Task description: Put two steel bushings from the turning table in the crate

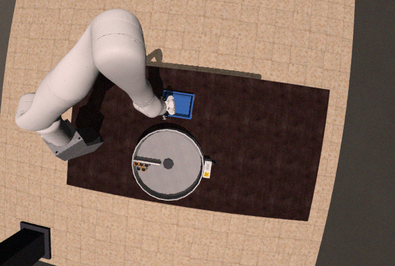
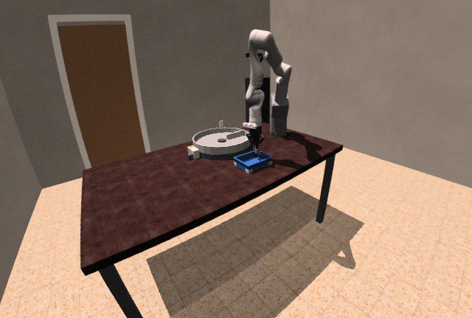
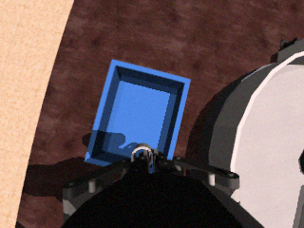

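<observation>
Wrist view: black two-finger gripper (image 3: pixel 144 159) pinches a small grey steel ring bushing (image 3: pixel 142 152), jaws nearly together, above the near edge of the open blue rectangular crate (image 3: pixel 106 102). Crate sits just beside the round grey turning table (image 1: pixel 178 180) on the dark brown tabletop (image 2: pixel 152 192). Orange-rimmed bushings (image 1: pixel 141 165) cluster by the table's bar.

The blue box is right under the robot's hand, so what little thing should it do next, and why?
Probably shift a little further over the crate, then open. The gripper is shut on a silvery steel bushing, which hangs just over the crate's near edge rather than its middle. The crate's blue floor shows no bushing in it yet, so releasing from nearer the middle should drop this one safely inside.
</observation>
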### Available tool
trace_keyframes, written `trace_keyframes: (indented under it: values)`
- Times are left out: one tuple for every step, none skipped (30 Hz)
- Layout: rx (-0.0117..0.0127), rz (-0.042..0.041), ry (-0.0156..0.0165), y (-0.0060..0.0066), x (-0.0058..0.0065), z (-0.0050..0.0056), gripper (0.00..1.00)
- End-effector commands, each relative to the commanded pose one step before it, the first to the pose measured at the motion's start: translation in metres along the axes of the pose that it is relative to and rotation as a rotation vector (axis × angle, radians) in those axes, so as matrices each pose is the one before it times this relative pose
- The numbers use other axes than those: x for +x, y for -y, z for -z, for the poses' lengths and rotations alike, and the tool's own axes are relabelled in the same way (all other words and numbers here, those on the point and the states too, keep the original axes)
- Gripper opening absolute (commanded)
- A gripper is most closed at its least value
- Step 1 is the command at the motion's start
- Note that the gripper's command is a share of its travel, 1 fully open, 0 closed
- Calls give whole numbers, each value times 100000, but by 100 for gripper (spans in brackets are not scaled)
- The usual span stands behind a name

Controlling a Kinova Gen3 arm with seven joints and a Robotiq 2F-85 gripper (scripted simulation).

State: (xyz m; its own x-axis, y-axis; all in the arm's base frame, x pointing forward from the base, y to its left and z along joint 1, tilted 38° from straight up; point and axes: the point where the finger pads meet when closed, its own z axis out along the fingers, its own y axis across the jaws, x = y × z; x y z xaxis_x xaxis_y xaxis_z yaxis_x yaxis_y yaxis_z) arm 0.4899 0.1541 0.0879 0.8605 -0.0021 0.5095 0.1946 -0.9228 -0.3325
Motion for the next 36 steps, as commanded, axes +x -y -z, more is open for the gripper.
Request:
trace_keyframes:
  values:
    - [408,254,-707,109,311,-114,0]
    - [0,0,0,0,0,0,0]
    - [0,0,0,0,0,0,0]
    - [0,0,0,0,0,0,0]
    - [0,0,0,0,0,0,0]
    - [-346,-200,466,-94,-207,131,0]
    - [87,50,-116,24,52,-32,0]
    - [87,50,-116,24,52,-32,0]
    - [87,50,-116,24,52,-32,0]
    - [87,50,-116,24,52,-33,0]
    - [0,0,0,0,0,0,0]
    - [0,0,0,0,0,0,0]
    - [0,0,0,0,0,0,0]
    - [0,0,0,0,0,0,0]
    - [0,0,0,0,0,0,0]
    - [0,0,0,0,0,0,0]
    - [0,0,0,0,0,0,0]
    - [0,0,0,0,0,0,0]
    - [0,0,0,0,0,0,0]
    - [0,0,0,0,0,0,0]
    - [0,0,0,0,0,0,0]
    - [0,0,0,0,0,0,0]
    - [-418,-242,563,-114,-250,-12,0]
    - [14,8,-19,5,10,-175,0]
    - [14,8,-19,5,10,-175,0]
    - [14,8,-19,5,10,-175,0]
    - [14,8,-19,5,9,-175,0]
    - [0,0,0,0,0,0,0]
    - [0,0,0,0,0,0,0]
    - [0,0,0,0,0,0,0]
    - [0,0,0,0,0,0,0]
    - [0,0,0,0,0,0,0]
    - [0,0,0,0,0,0,0]
    - [0,0,0,0,0,0,0]
    - [0,0,0,0,0,0,0]
    - [0,0,0,0,0,0,0]
